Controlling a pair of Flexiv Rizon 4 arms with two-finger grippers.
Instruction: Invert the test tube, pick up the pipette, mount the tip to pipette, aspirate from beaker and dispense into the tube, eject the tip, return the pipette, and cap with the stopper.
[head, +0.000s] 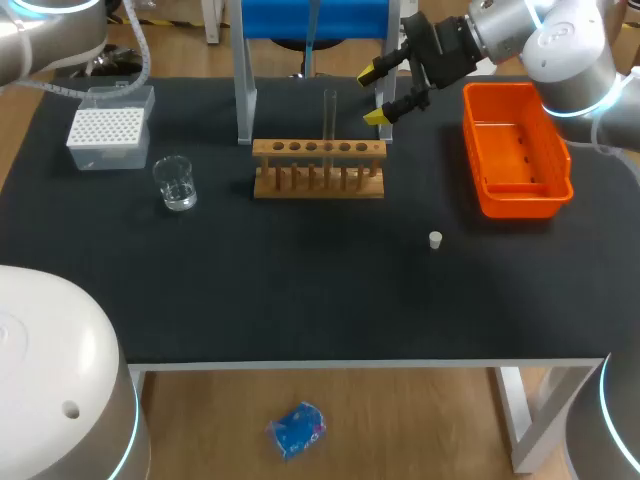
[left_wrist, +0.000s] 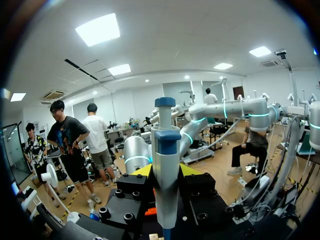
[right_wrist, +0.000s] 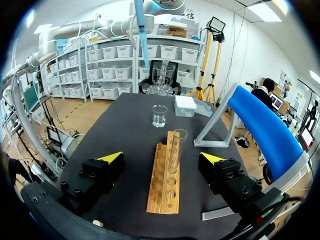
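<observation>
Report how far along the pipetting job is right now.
Done: the test tube stands mouth-up in the rack, the open right pincer beside it. In hand: the left pincer grips the pipette; a mounted tip I cannot confirm. Left: the tube looks empty and the stopper lies loose on the table, so aspirating from the beaker, dispensing, ejecting, returning and capping remain.

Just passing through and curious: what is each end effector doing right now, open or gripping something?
Left end effector: closed on the blue-and-white plastic pipette.
Right end effector: open, holding nothing.
</observation>
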